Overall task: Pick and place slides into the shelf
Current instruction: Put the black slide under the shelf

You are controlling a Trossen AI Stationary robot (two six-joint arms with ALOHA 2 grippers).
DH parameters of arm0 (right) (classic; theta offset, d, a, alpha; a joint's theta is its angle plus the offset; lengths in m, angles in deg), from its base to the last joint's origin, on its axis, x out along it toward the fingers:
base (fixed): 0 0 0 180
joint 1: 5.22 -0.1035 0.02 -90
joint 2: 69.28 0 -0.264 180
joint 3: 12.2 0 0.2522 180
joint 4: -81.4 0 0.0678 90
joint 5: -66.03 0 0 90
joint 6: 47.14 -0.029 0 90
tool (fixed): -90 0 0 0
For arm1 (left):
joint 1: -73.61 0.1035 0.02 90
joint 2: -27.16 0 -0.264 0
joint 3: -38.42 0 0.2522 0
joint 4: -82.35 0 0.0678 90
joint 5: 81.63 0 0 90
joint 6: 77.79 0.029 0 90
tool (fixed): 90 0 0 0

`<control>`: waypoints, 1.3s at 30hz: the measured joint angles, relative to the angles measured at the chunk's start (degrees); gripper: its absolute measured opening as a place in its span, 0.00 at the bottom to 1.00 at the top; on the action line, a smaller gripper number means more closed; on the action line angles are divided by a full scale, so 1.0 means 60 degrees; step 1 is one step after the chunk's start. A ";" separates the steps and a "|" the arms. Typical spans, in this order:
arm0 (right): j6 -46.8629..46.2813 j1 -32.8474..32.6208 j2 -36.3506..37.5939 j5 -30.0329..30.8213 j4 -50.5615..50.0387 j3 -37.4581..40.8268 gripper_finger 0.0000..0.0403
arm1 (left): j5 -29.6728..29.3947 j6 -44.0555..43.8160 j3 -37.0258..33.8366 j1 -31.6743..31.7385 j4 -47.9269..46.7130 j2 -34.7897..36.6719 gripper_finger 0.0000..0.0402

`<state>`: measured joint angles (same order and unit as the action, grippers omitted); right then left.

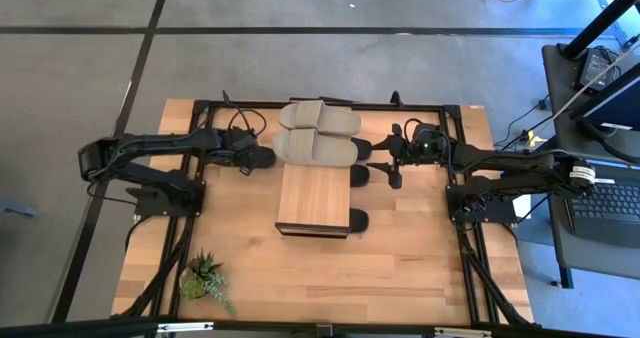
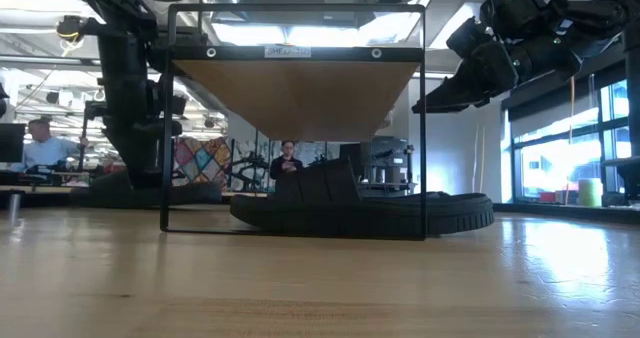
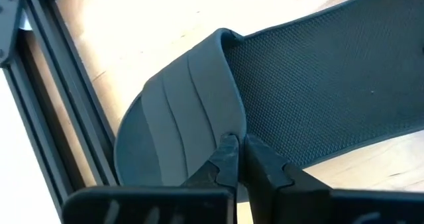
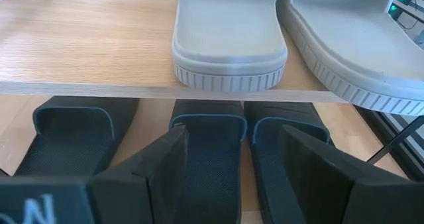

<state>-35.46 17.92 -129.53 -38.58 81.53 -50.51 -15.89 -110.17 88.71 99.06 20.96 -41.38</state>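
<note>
While my left gripper (image 3: 238, 159) pinches the strap edge of a black slide (image 3: 265, 98), fingertips drawn together on that rim, the whole coming move turns on one relation: the shelf (image 1: 313, 193) lies at three o'clock from this slide in the high view, just beside it. The slide sits on the tabletop (image 1: 420, 268) at the shelf's nine o'clock side, near the far end, and its long axis appears to run nine-to-three, pointing into the gap under the plank. I judge a straight push or carry toward three o'clock is what the slot asks for.

My left arm reaches in from nine o'clock, stretched low and nearly level, wrist bent down onto the strap. It is the nearer arm by far; it is already on the slide.

My right gripper (image 4: 228, 168) hangs with jaws spread wide and empty at the shelf's three o'clock side, looking under the plank at three black slides (image 4: 212, 151) already lying side by side on the lower level. Two beige slides (image 1: 318, 133) lie on the plank top at its twelve o'clock end.

Risk, as I judge it: a thin pinch on a soft strap may slip or twist the slide during transfer.
</note>
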 joint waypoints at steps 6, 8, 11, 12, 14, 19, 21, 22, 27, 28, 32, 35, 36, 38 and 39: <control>0.0096 -0.0004 0.0000 0.0000 0.0000 0.0000 0.59 | 0.0008 0.0243 0.0698 -0.0115 -0.0228 0.0204 0.01; 0.0096 -0.0004 0.0000 0.0000 0.0000 0.0000 0.59 | 0.0007 0.0266 0.1132 -0.0212 -0.0613 0.0198 0.01; 0.0089 -0.0004 0.0000 0.0000 0.0000 0.0000 0.59 | -0.0377 0.0227 0.1950 -0.0266 -0.1517 0.0201 0.01; 0.0084 -0.0004 0.0000 0.0000 0.0000 0.0000 0.59 | -0.0535 0.0179 0.2227 -0.0262 -0.1883 0.0201 0.01; 0.0084 -0.0004 0.0000 0.0000 0.0000 0.0000 0.59 | -0.0796 0.0042 0.2715 -0.0256 -0.2534 0.0201 0.01; 0.0082 -0.0004 0.0000 0.0000 0.0000 0.0000 0.59 | -0.1353 -0.0015 0.3853 -0.0262 -0.3702 0.0201 0.00; 0.0091 -0.0004 0.0000 0.0000 0.0000 0.0000 0.59 | -0.1624 -0.0039 0.4263 -0.0255 -0.4100 0.0201 0.00; 0.0091 -0.0004 0.0000 0.0000 0.0000 0.0000 0.59 | -0.1779 -0.0055 0.4464 -0.0255 -0.4302 0.0201 0.00; 0.0106 -0.0004 0.0000 0.0000 0.0000 0.0000 0.59 | -0.2324 -0.0091 0.5430 -0.0256 -0.5103 0.0201 0.00; 0.0109 -0.0004 0.0000 0.0000 0.0000 0.0000 0.59 | -0.2438 -0.0087 0.5620 -0.0259 -0.5219 0.0201 0.00; 0.0114 -0.0004 0.0000 0.0000 0.0004 0.0000 0.59 | -0.2829 -0.0064 0.6349 -0.0255 -0.5610 0.0201 0.00; 0.0127 -0.0004 0.0000 0.0000 0.0004 0.0000 0.59 | -0.2874 0.0215 0.6780 -0.0277 -0.5619 0.0201 0.00; 0.0130 -0.0004 0.0000 0.0000 0.0006 0.0000 0.59 | -0.2877 0.0309 0.6885 -0.0320 -0.5574 0.0201 0.00; 0.0135 -0.0004 0.0000 -0.0001 0.0070 0.0000 0.59 | -0.2860 0.0543 0.7083 -0.0436 -0.5365 0.0192 0.00; 0.0139 -0.0004 0.0000 -0.0003 0.0150 0.0000 0.59 | -0.2855 0.0678 0.7185 -0.0499 -0.5280 0.0190 0.00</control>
<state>-34.63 17.90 -129.53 -38.60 82.44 -50.51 -33.02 -106.11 131.83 96.07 -10.72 -40.24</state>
